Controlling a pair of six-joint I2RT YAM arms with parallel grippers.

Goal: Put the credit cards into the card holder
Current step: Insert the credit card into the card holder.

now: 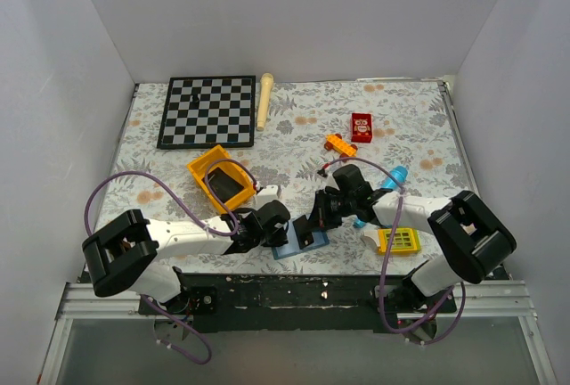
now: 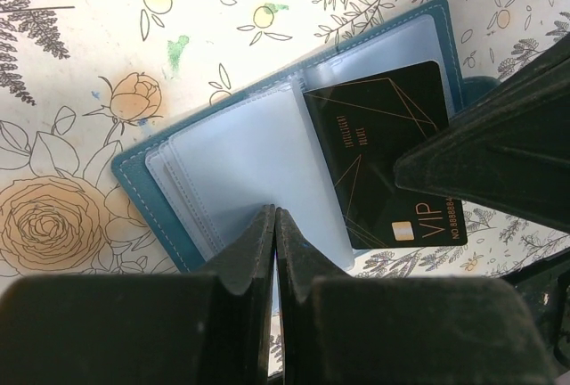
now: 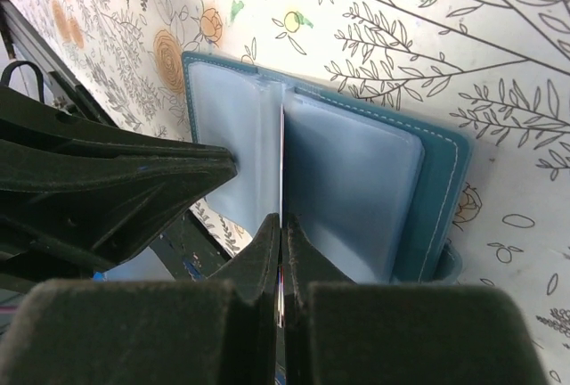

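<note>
Entry: card holder (image 1: pixel 300 244), open, six o'clock on the bench (image 1: pixel 401 126); left gripper (image 2: pixel 274 225), closed, tips on its nine-o'clock leaves; right gripper (image 3: pixel 281 225), clamped on one credit card (image 2: pixel 378 149) over the three-o'clock leaf. We judge insertion in hand; next, the card's edge must meet a sleeve mouth.

One overhead, two close wrist views.
Overhead looks down from behind; both wrist cameras share the card holder (image 2: pixel 232 171).

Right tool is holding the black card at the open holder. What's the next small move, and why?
Probably shift the right tool slightly, bringing the card's edge to a sleeve mouth: its VIP end juts past the card holder, and the shut left tool rests on the opposite page.
</note>
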